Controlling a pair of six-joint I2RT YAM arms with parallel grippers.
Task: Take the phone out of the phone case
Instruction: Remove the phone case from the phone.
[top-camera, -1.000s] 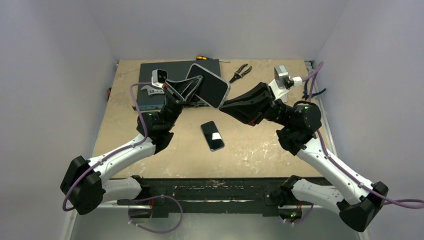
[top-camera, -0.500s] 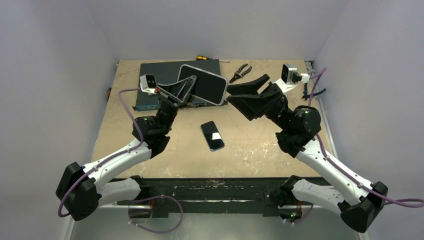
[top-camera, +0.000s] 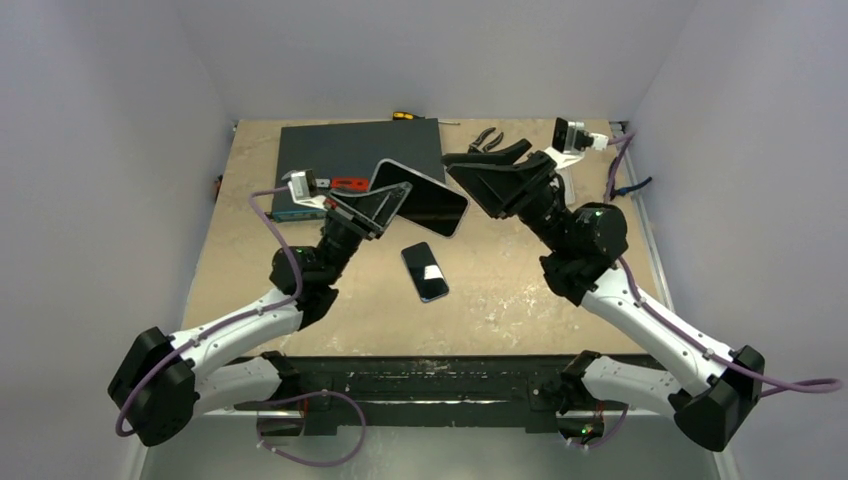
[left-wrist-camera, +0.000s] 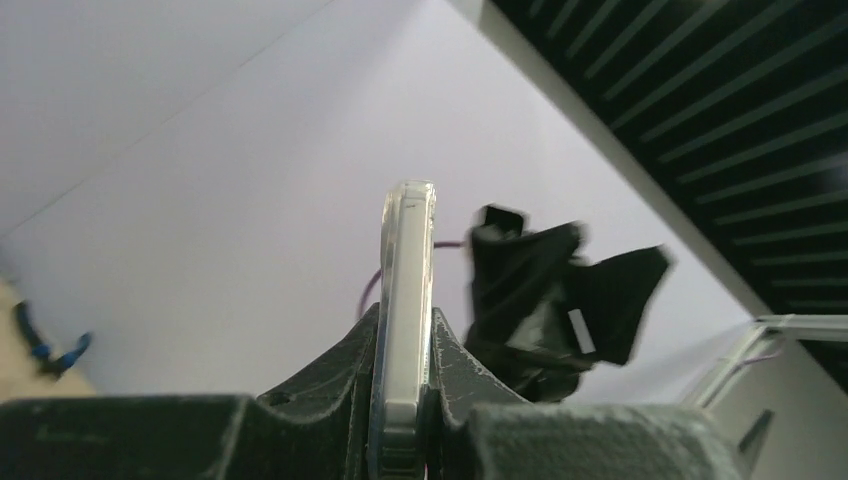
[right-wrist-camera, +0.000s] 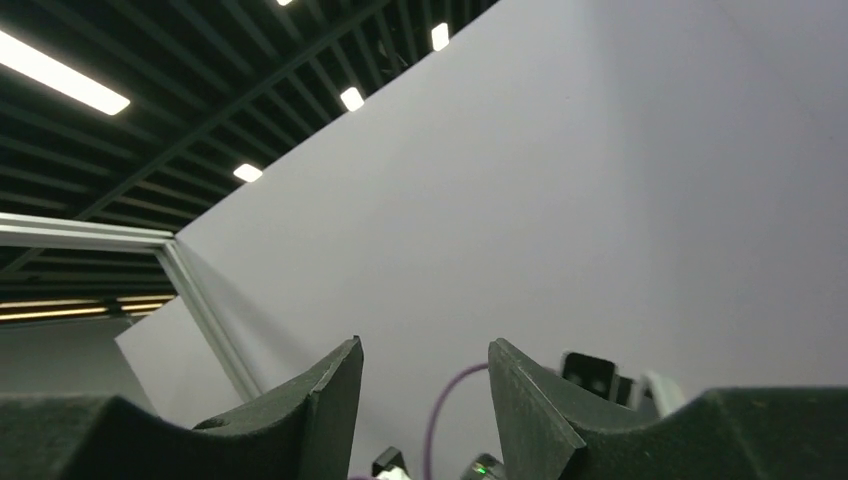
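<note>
My left pincer (top-camera: 395, 200) clamped on black-screened phone in clear plastic case (top-camera: 432, 198), tilted aloft; my right pincer (right-wrist-camera: 425, 360) apart, empty, just beside.

The phone case (left-wrist-camera: 407, 290) is being held clear of the table, pinched at its lower-left end by the closed fingers of the left gripper (top-camera: 380, 205). In the left wrist view it is being seen edge-on as a pale, translucent band with rounded corners, standing upright between the fingers. From above it is being shown tilted, its long side running towards the right. Its frame is being filled by the dark, glossy face of the phone (top-camera: 422, 198).
</note>
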